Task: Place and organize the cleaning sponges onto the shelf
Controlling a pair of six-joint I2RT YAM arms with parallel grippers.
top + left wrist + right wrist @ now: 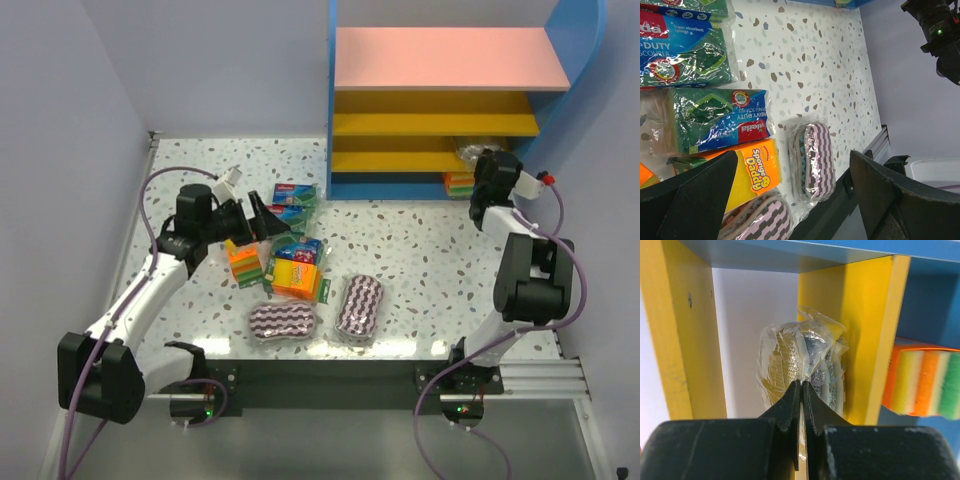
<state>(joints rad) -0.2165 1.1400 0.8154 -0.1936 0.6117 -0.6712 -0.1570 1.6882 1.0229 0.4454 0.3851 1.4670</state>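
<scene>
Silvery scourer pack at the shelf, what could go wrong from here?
The right tool pinches only the silvery scourer pack by its crinkled wrapper, so it might slip or tip on release. It is close beside a yellow shelf board and could snag. The open left tool hovers over closely packed sponge packs and may catch two.

Left gripper (793, 152) spread wide, right gripper (802, 385) pinched closed (arm stretched forward)

shelf (440, 58) blue/pink/yel | pads (358, 308) purple-wht wavy | scourer pack (800, 365) prob silvery-grey | table (400, 240) speckled wht
</scene>
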